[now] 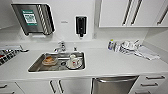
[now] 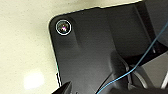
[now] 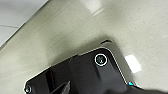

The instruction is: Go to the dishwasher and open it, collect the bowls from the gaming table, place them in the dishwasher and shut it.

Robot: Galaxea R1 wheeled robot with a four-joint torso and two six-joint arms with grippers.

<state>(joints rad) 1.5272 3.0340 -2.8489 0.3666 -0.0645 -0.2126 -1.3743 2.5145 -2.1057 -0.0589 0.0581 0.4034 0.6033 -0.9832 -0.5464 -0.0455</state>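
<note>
- facing a white counter (image 1: pixel 105 62) from above, with a steel sink (image 1: pixel 35 67) sunk into it.
- in the sink: a brownish dish (image 1: pixel 49 60) and, just beside it, a white cup (image 1: pixel 74 60) on a plate; too blurred to tell more.
- on the counter near the far right corner, a cluster of white crockery (image 1: pixel 127 46) and a bottle (image 1: pixel 110 44), with a folded cloth (image 1: pixel 147 53) beside them.
- dishwasher (image 1: pixel 113 85), steel-fronted with a bar handle along its top, sits under the counter right of the sink, door shut.
- wall above holds a towel dispenser (image 1: pixel 32 18) and a dark soap dispenser (image 1: pixel 81 25).
- both wrist views look down past the robot's dark plate at pale speckled floor (image 3: pixel 75 30); whether either gripper is open or closed, i cannot tell.
</note>
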